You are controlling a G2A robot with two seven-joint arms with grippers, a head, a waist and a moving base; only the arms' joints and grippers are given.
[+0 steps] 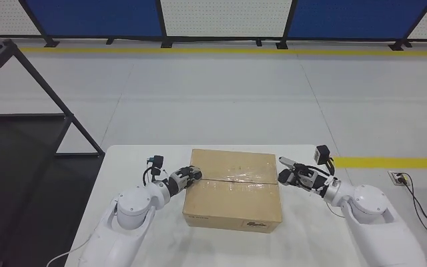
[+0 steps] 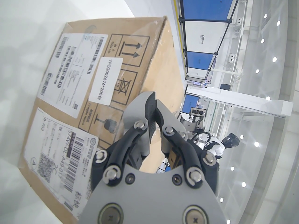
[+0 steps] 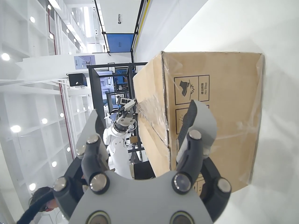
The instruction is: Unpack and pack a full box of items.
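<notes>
— What's the biggest thing there?

— The white table (image 1: 303, 235). A closed cardboard box (image 1: 232, 195) sits in the middle of it, between the two arms.

— Is the box sealed?

— Yes. The top flaps are shut, and clear tape (image 1: 241, 175) runs along the seam and down both end faces.

— Where's the left gripper (image 2: 155, 103)?

— At the left end of the box, by the top edge where the taped seam ends. Its fingers are drawn together, with barely a slit between the tips. I can't tell whether it is pinching tape or touching the cardboard.

— And the right gripper (image 3: 144, 107)?

— Just beside the right end of the box, level with the same seam. Its fingers are spread wide and hold nothing. In the right wrist view, one finger lies in front of the end face and the other is off past the top.

— Anything smaller?

— White shipping labels (image 2: 67, 71) with barcodes on the left end face, beside printed handling symbols.
</notes>
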